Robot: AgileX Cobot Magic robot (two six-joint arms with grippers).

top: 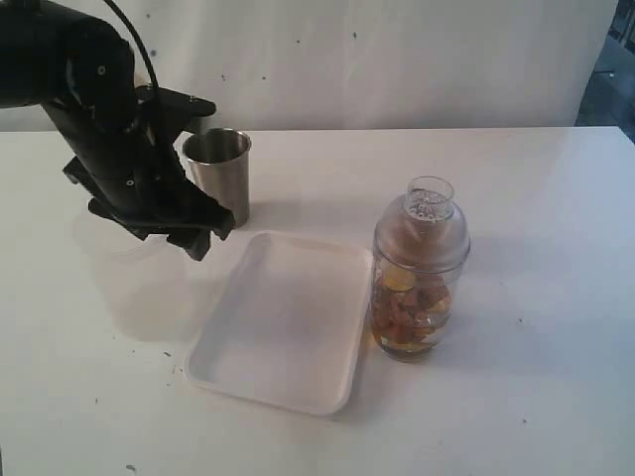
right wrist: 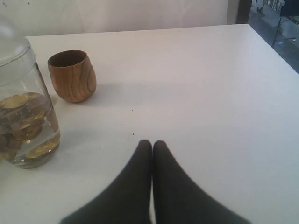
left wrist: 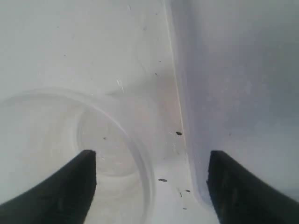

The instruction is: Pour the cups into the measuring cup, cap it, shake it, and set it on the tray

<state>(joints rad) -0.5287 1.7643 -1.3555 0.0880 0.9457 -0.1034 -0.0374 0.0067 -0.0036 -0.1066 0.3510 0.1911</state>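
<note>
The measuring cup [top: 415, 297] stands upright on the table just right of the tray [top: 283, 322], with its clear domed lid [top: 422, 223] on and brownish liquid and pieces inside. The steel tumbler [top: 218, 171] stands behind the tray's far left corner. The wooden cup [right wrist: 72, 75] sits upright beside the measuring cup [right wrist: 23, 121] in the right wrist view. My left gripper [top: 184, 238] hovers left of the tray, open, with nothing held. In the left wrist view, the left gripper [left wrist: 152, 175] looks down on the table. My right gripper [right wrist: 152, 143] is shut and empty over bare table.
A frosted translucent cup [top: 129, 288] stands on the table under the left gripper. From above, the frosted cup's rim [left wrist: 142, 154] lies between the spread fingers, and the tray's edge [left wrist: 184, 116] runs close by. A white wall backs the table.
</note>
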